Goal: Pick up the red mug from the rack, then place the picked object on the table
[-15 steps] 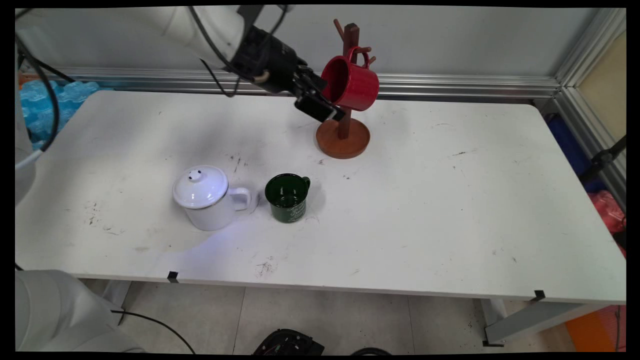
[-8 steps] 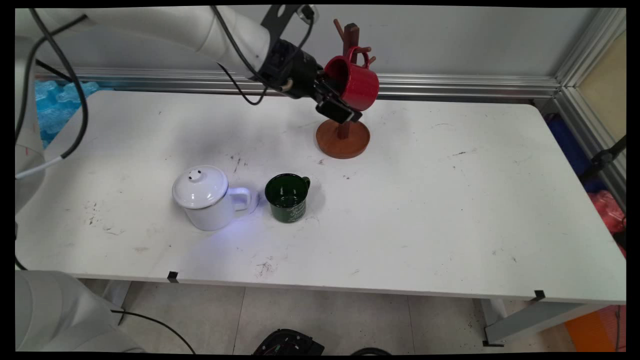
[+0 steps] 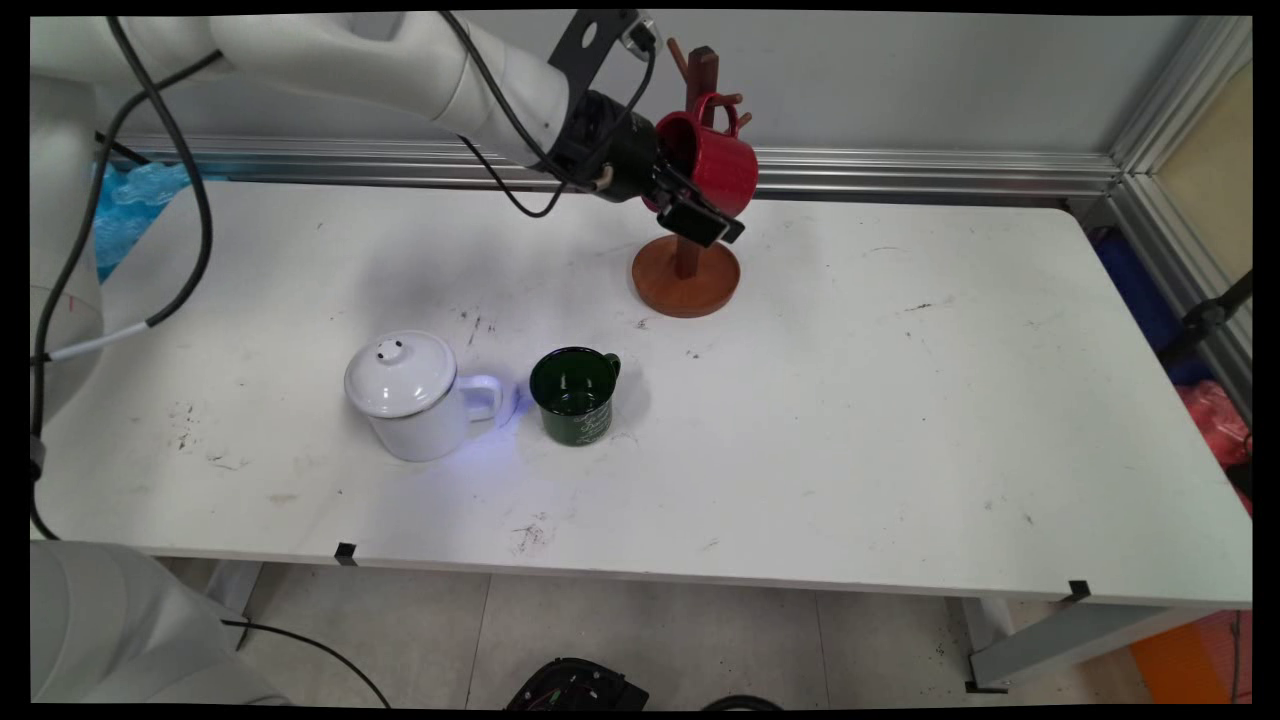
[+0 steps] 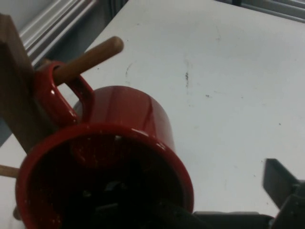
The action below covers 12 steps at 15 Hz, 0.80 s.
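While poised at the red mug (image 3: 718, 168) hung on the wooden rack (image 3: 686, 282), fingers (image 4: 278, 182) apart astride its rim, one inside, one outside, not clamped

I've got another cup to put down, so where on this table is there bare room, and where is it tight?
The widest bare stretch of the table lies right of the mug tree and green mug. Another runs along the near edge, in front of the white lidded pot. It is crowded at the tree, where the gripper reaches the hanging red mug, and between pot and green mug.
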### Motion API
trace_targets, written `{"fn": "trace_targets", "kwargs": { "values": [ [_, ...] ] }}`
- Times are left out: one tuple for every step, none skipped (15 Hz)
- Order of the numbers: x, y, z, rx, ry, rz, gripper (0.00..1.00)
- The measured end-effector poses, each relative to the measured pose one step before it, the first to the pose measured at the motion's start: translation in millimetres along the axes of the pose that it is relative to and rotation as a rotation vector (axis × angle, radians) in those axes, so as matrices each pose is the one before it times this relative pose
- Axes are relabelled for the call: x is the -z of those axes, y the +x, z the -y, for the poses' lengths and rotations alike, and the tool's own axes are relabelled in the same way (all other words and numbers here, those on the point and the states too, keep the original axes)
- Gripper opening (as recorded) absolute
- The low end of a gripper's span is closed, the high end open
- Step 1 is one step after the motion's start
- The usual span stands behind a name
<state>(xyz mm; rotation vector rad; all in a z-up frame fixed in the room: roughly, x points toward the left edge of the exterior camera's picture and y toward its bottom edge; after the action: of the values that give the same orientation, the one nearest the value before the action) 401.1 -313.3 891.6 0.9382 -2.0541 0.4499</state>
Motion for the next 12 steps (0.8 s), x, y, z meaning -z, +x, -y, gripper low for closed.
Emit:
{"fn": "trace_targets", "kwargs": {
  "values": [
    [-1.80,-0.13,0.60,0.00230,0.00289,-0.00279,1.00],
    [-1.87,-0.11,0.66,0.00218,0.00323,-0.00315,0.00],
    [-1.70,-0.16,0.50,0.00149,0.00254,-0.00270,0.00],
    [-1.27,-0.18,0.49,0.00124,0.00239,-0.00176,0.00],
    [-1.38,-0.19,0.47,0.00123,0.00237,-0.00182,0.00],
    [-1.02,-0.24,0.66,0.00167,0.00346,-0.00116,0.00],
    [-0.70,-0.20,0.73,0.00180,0.00378,-0.00101,0.00],
    [-0.32,-0.26,0.65,0.00131,0.00320,-0.00071,0.00],
    [-0.17,-0.28,0.76,0.00199,0.00335,-0.00051,0.00],
    [-0.13,-0.24,0.61,0.00170,0.00277,-0.00018,0.00],
    [0.11,-0.21,0.47,0.00197,0.00227,0.00021,0.00],
    [0.39,-0.05,0.12,0.00103,0.00091,-0.00010,0.00]
  ]
}}
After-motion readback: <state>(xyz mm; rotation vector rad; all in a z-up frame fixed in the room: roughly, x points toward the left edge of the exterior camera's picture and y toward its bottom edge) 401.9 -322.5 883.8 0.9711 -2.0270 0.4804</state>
